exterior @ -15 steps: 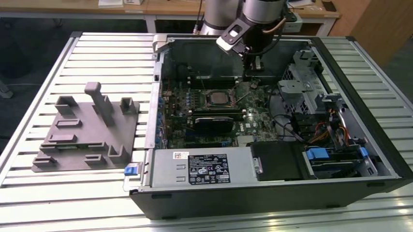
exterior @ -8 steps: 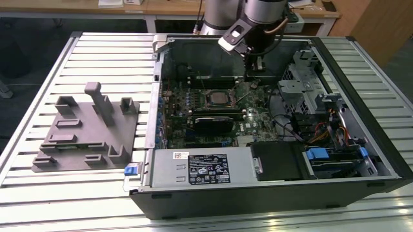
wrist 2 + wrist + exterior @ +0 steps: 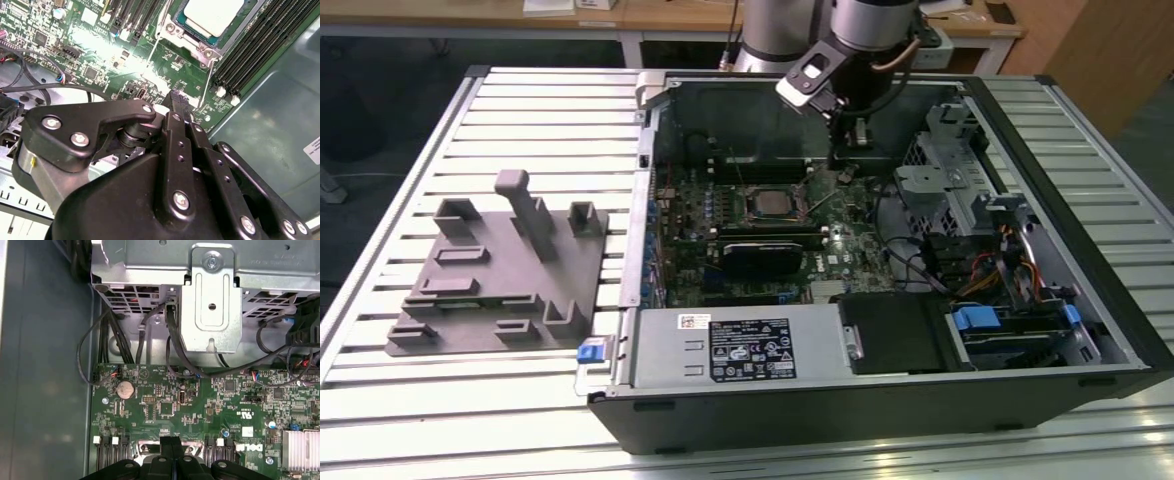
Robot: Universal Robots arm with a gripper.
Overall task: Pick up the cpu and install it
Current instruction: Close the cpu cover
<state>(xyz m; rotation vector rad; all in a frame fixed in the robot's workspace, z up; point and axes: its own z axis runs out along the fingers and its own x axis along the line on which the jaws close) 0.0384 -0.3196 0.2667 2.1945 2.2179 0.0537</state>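
The cpu (image 3: 212, 14) sits in the socket (image 3: 206, 51) inside the case (image 3: 854, 412).

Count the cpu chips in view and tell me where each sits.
1. The cpu sits in the metal frame on the motherboard, ahead of the shut gripper in the second wrist view. Others could be hidden behind the arm.

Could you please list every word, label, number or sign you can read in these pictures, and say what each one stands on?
Big label on the silver box: print too small to read.
Cropped label on the case wall, second wrist view: cut off, unreadable.
White marks on the circuit board, first wrist view: a DELL logo, and tiny codes not safely readable.
So no other text can be quoted.
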